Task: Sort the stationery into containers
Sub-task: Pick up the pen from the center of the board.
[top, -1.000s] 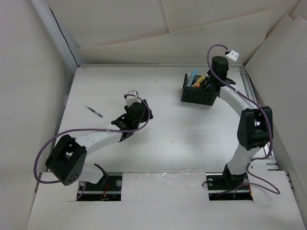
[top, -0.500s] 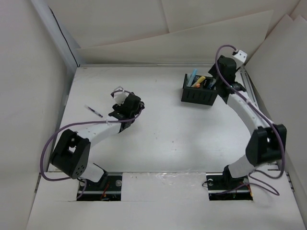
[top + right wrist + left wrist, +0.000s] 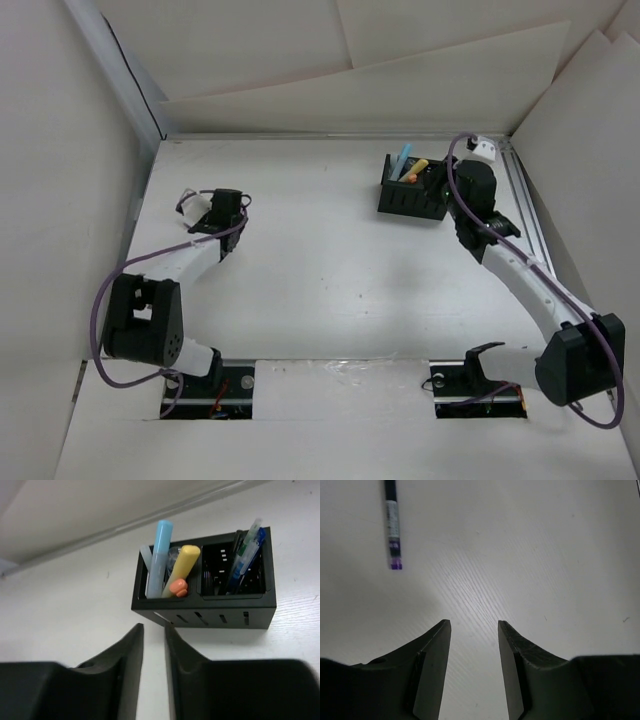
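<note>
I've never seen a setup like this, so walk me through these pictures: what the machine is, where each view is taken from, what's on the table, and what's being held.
These are two robot arms bolted at the near edge of a white table. One picture looks down from above; the other two come from cameras on the wrists. The left gripper is open over bare table, a pen lying ahead of it. The right gripper, jaws slightly apart, faces a black organizer box holding markers and pens. Neither holds anything.
</note>
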### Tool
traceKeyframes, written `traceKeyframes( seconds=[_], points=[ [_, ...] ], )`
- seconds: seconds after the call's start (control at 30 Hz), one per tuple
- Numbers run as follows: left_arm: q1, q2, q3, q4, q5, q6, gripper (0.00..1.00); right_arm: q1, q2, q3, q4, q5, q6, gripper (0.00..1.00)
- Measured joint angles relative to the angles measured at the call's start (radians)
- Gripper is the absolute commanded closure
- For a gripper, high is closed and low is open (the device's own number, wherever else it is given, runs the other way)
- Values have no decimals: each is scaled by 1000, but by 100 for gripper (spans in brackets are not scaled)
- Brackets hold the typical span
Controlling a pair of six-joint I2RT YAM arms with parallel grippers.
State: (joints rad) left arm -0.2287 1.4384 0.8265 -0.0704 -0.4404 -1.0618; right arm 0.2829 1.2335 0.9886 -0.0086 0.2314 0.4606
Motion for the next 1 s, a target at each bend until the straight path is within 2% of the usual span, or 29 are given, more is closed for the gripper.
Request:
traceKeyframes(
  seconds=[0.03, 0.1, 0.27, 0.43, 0.57, 0.63, 0.67, 1.0],
  points=[
    [29, 0, 0, -6, 15, -5, 58, -2, 0, -6, -5, -17, -4, 53],
    [98, 0, -2, -13, 43, -17, 54, -9, 4, -8, -10, -51, -13, 48],
    [216, 5, -9, -28, 56, -25, 56, -55, 23, -8, -7, -164, -21, 48],
    [213, 113, 82, -107, 44, -25, 64, -89, 45, -8, -10, -224, -28, 48],
    [211, 227, 171, -146, 19, -22, 65, -109, 45, -8, -9, -248, -28, 48],
    [214, 246, 177, -166, 8, -21, 65, -123, 45, -8, -8, -262, -28, 48],
    [216, 249, 178, -177, 4, -21, 70, -129, 45, -8, -9, -269, -28, 48],
    [236, 280, 222, -218, -5, -11, 76, -143, 45, -8, -9, -305, -31, 49]
  ],
)
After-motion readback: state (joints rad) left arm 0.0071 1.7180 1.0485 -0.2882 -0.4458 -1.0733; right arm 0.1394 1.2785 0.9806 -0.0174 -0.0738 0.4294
